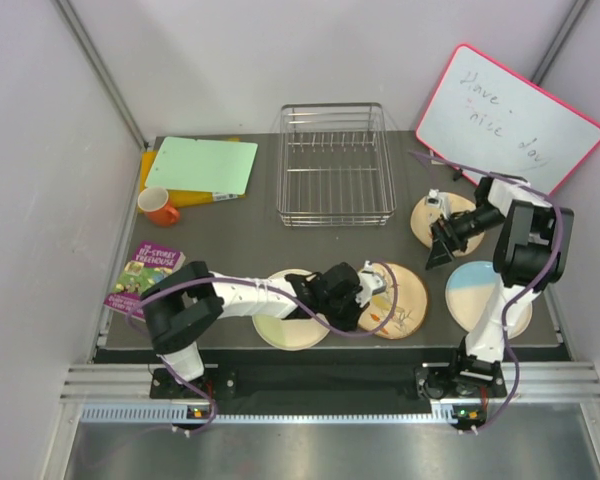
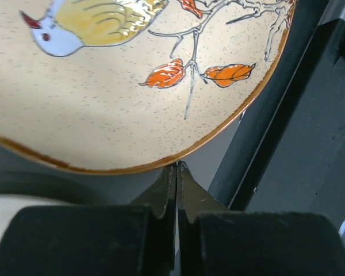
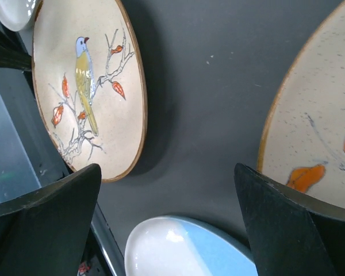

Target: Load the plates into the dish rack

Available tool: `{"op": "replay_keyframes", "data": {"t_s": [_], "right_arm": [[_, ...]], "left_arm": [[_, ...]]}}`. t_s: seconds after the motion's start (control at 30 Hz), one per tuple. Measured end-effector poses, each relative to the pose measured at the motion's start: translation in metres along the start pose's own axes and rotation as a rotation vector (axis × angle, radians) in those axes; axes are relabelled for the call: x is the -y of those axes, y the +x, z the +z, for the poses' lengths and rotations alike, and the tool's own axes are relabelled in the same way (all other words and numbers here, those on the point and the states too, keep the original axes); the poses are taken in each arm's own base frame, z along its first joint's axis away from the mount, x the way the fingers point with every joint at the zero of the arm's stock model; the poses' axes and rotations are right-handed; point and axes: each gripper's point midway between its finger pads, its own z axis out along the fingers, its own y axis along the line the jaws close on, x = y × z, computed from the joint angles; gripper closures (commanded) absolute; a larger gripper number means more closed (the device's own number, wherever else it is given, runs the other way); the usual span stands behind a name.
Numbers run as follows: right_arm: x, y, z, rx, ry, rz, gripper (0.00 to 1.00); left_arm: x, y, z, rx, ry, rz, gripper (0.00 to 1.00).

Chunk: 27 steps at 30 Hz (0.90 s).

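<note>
The dark counter (image 1: 230, 235) carries everything. The dish rack (image 1: 336, 170) stands at its far middle with nothing in it, so no plate is loaded yet. All four plates lie flat, nearer the arms than the rack:
- the bird plate (image 1: 398, 300) in front of the rack and a little right
- the pale green plate (image 1: 285, 328) in front and a little left, partly covered by the left arm
- the light blue plate (image 1: 485, 298) in front and well right
- the twig plate (image 1: 450, 218) just right of the rack's near corner

The left hand (image 2: 177, 179) has its jaws pressed together on nothing, tips at the bird plate's rim. I judge it means to wedge under that lip, since a flat plate gives little to pinch from above. Whether the tips touch the rim I cannot tell.

The right hand (image 3: 167, 168) is spread wide and holds nothing, hovering right of the rack between the twig plate and the bird plate, probably moving in to grip the bird plate.

Both wrist views cut every plate off at the frame, and a pale shape in the right wrist view's corner is too cropped to name.
</note>
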Motion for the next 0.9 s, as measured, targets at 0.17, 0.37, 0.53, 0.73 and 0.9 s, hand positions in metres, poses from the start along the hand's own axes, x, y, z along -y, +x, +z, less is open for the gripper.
{"op": "replay_keyframes", "data": {"t_s": [0.17, 0.37, 0.53, 0.73, 0.9], "right_arm": [[-0.002, 0.006, 0.008, -0.033, -0.043, -0.010, 0.00], [-0.008, 0.008, 0.017, -0.075, -0.081, -0.054, 0.02], [-0.021, 0.013, 0.032, -0.115, -0.137, -0.067, 0.02], [-0.030, 0.009, 0.042, -0.102, -0.190, -0.056, 0.02], [-0.040, 0.004, 0.052, -0.082, -0.251, -0.021, 0.03]], "left_arm": [[0.008, 0.007, 0.012, -0.029, -0.002, 0.007, 1.00], [0.010, 0.004, 0.015, -0.029, -0.006, -0.003, 1.00], [0.006, 0.001, 0.021, -0.029, -0.023, -0.007, 1.00], [0.005, -0.003, 0.024, -0.023, -0.032, -0.005, 1.00], [0.005, -0.013, 0.032, -0.007, -0.031, 0.000, 1.00]]}}
